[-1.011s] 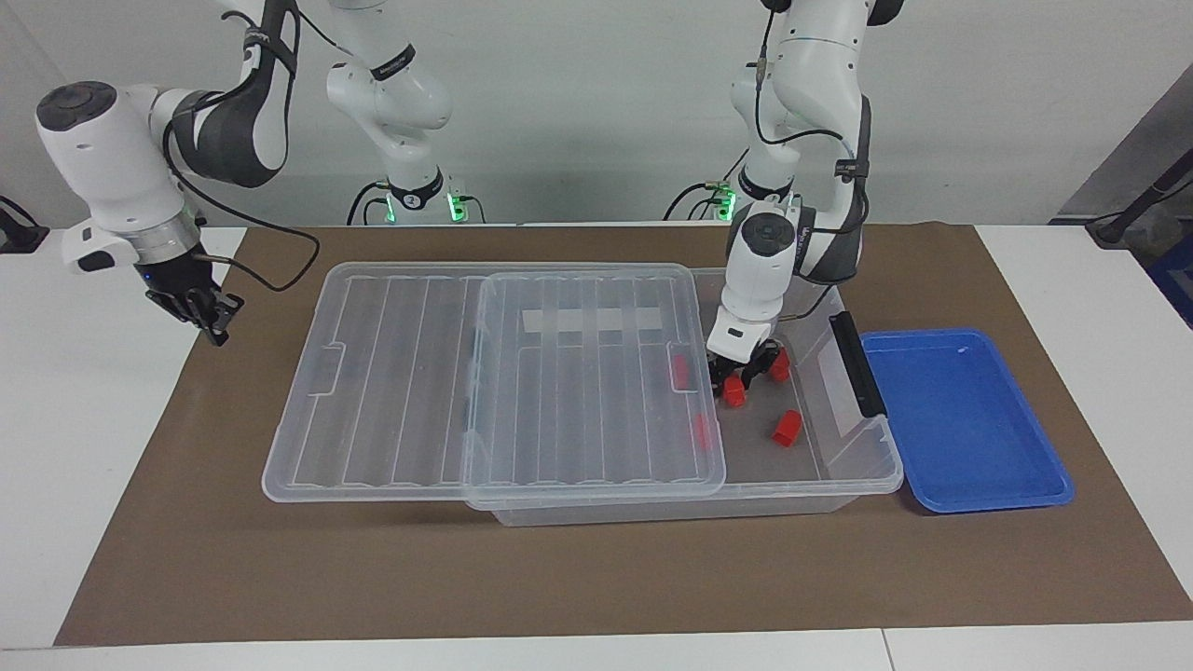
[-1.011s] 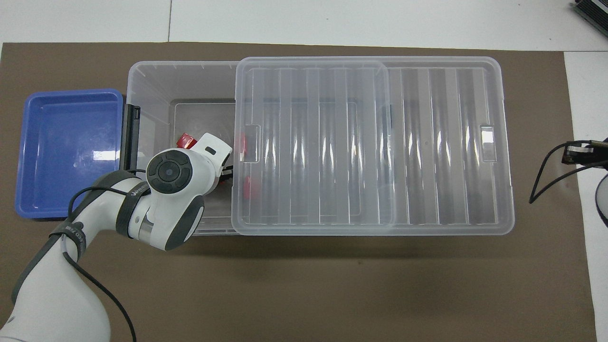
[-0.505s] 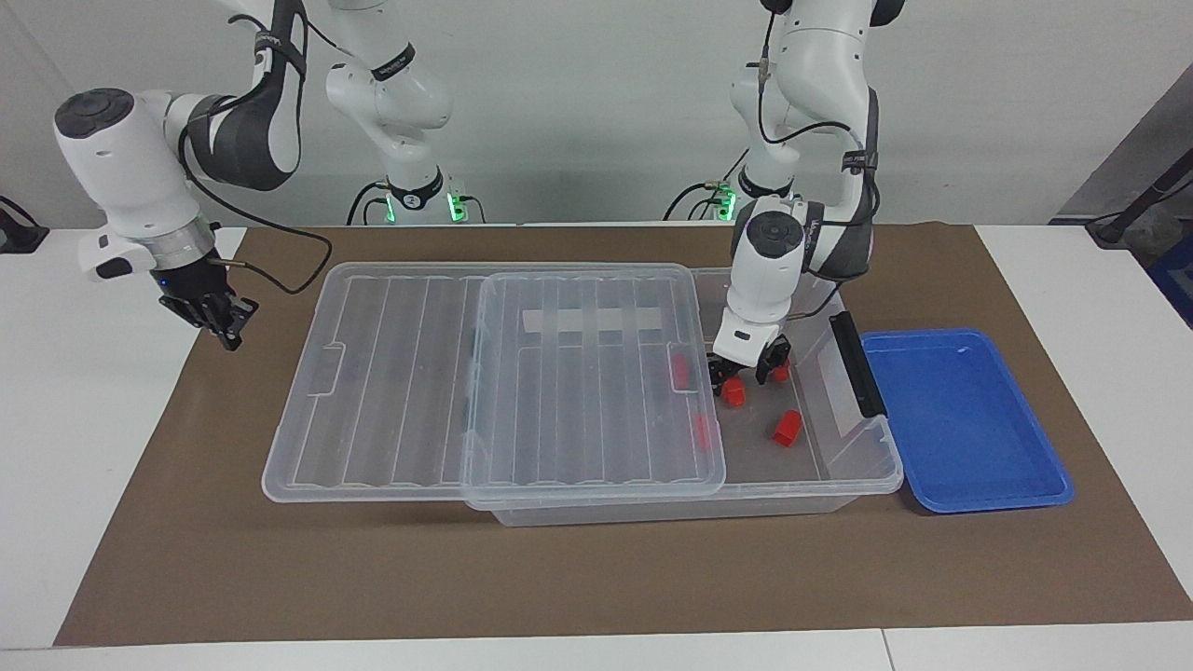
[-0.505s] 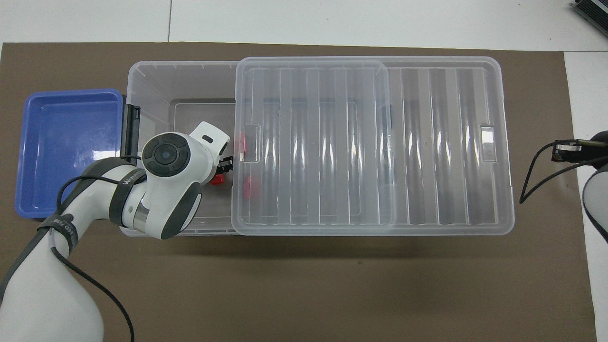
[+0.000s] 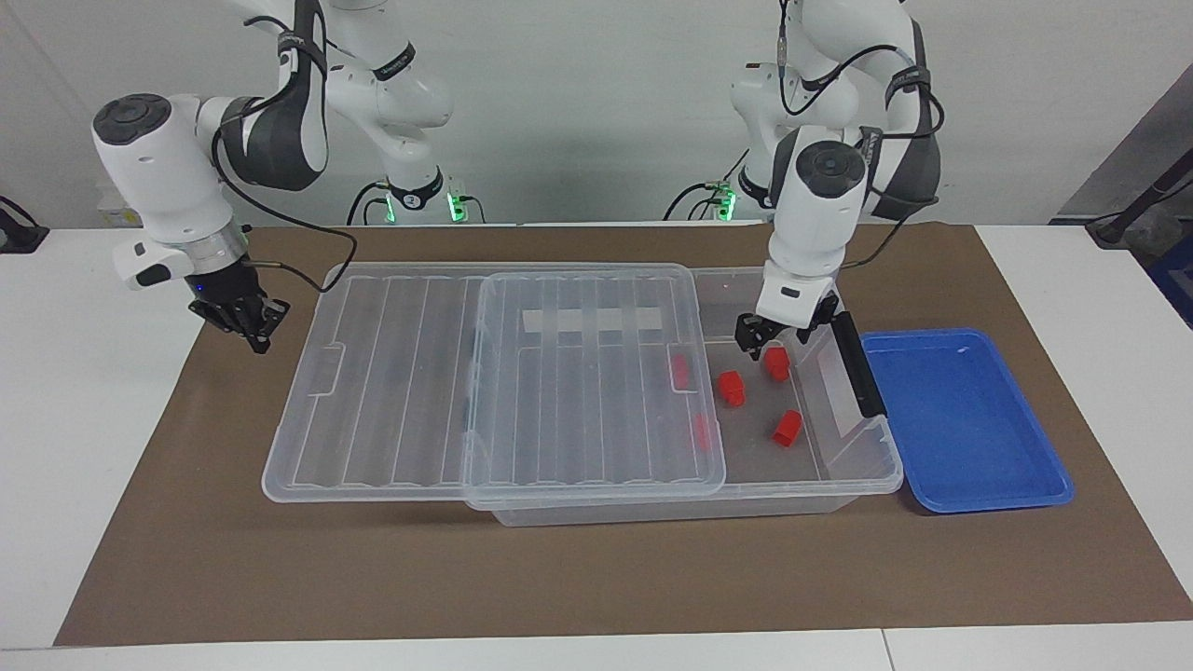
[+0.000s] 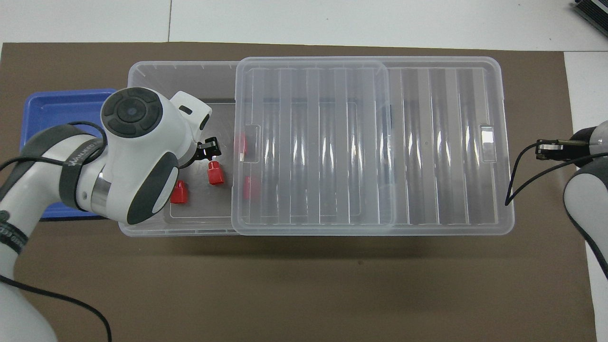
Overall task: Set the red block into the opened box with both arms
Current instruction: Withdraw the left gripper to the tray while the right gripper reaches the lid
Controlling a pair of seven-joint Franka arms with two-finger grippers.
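red block [image 5: 731, 388] lies on the floor of the box [image 5: 843, 489], just below the left gripper [image 5: 778, 337], which hangs spread and empty over it. right gripper [image 5: 250, 324], clenched, waits over the counter [image 5: 578, 578] past the slid-aside lid [image 5: 485, 373].

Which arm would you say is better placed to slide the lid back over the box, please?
Probably the right: its gripper hangs just off the lid's overhanging end, empty. The left gripper is over the red blocks in the box's open end.
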